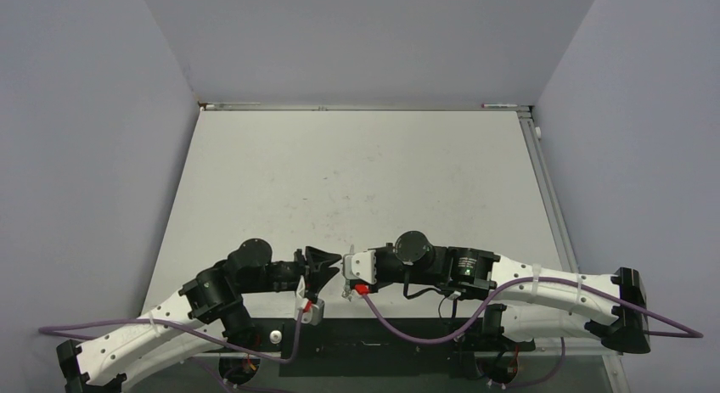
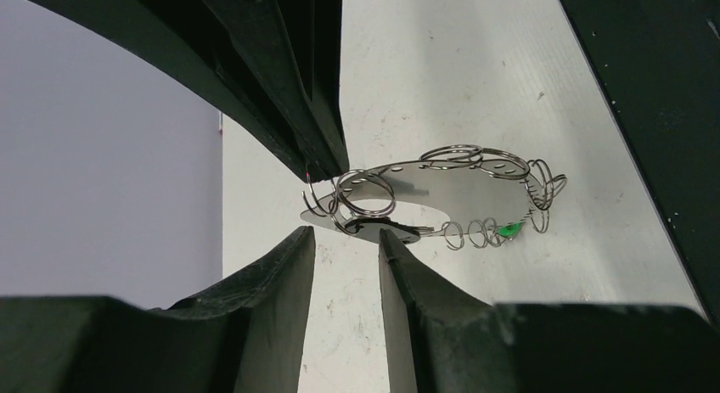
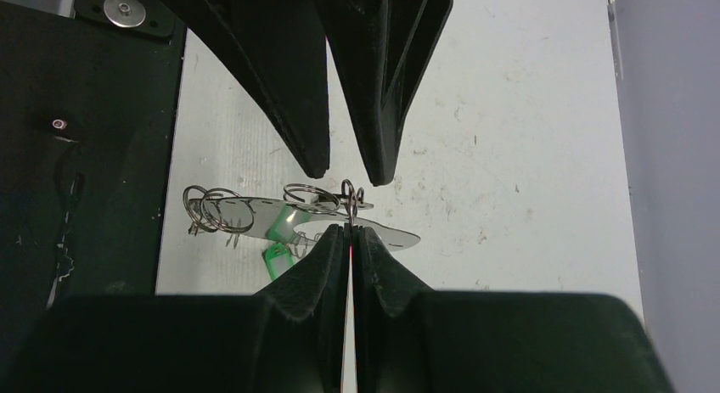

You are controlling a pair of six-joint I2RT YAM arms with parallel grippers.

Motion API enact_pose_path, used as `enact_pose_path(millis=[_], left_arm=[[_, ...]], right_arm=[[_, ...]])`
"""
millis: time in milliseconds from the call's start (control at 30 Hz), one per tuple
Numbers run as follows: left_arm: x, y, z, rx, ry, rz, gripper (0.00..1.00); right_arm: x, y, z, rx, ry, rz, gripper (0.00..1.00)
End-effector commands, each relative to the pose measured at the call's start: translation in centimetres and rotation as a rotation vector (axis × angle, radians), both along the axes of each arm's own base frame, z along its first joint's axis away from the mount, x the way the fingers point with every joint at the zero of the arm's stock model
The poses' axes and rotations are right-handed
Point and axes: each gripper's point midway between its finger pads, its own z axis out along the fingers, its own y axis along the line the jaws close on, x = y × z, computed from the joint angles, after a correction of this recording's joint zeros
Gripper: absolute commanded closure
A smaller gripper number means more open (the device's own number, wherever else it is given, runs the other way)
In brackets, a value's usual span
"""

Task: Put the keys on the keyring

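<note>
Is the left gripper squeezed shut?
No, the left gripper has a clear gap between its fingers.

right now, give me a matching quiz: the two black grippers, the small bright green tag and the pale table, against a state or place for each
1 black left gripper
2 black right gripper
3 small bright green tag
4 pale scuffed table

a shut on the flat silver keyring
b lying beneath everything
c jaws apart
d dangling from the keyring

Pairs: 1-c, 2-a, 3-d, 4-b
</note>
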Motion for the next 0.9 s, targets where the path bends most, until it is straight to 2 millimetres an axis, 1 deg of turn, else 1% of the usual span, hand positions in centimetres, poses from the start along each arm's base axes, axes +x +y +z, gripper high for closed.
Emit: enact_pose_path(millis=[0,67,133,167,200,233,300,400,533,633,733,800,867], left_arm=[[0.4,-0.1,2.2,-0.091,-0.017,0.02,0.69],[0.6,-0.1,2.9,-0.129,-0.006,0.034,0.69],[0.9,-0.2,4.2,-0.198,0.021,0.059,0.68],[1.2,-0.2,5.3,-0.252,0.04,0.078,0.67],[1.5,-0.1,6.0,-0.311,0.103,0.103,0.66],[1.9,0.0,7.5,-0.381,0.106,0.115,0.65],[2.3,0.1,8.9,-0.463,0.17,0.123,0.65],[2.5,0.2,9.5,-0.495,0.232,0.119,0.64],[2.9,0.1,11.1,-0.574,0.358,0.136,0.61],[3.1,0.0,11.6,-0.585,0.442,0.145,0.59],[2.4,-0.3,12.1,-0.578,0.481,0.097,0.59],[1.3,-0.5,12.4,-0.574,0.49,0.029,0.59],[0.6,-0.5,12.7,-0.581,0.494,-0.016,0.63]], right_arm=[[0.7,0.7,5.2,0.157,-0.047,-0.023,0.95],[0.7,0.6,5.3,0.162,-0.049,-0.028,0.95],[1.0,0.4,5.5,0.176,-0.059,-0.043,0.95],[1.1,0.3,5.7,0.187,-0.065,-0.053,0.95],[1.3,0.1,5.8,0.197,-0.072,-0.067,0.95],[1.4,-0.1,6.2,0.213,-0.081,-0.077,0.95],[1.5,-0.4,6.7,0.237,-0.092,-0.083,0.95],[1.6,-0.9,7.4,0.26,-0.1,-0.1,0.95],[1.7,-1.6,8.1,0.28,-0.11,-0.115,0.95],[1.5,-2.0,8.4,0.296,-0.112,-0.115,0.95],[1.2,-2.2,8.8,0.316,-0.106,-0.105,0.95],[1.0,-2.3,8.9,0.323,-0.102,-0.102,0.95],[1.0,-2.4,8.8,0.321,-0.103,-0.098,0.95]])
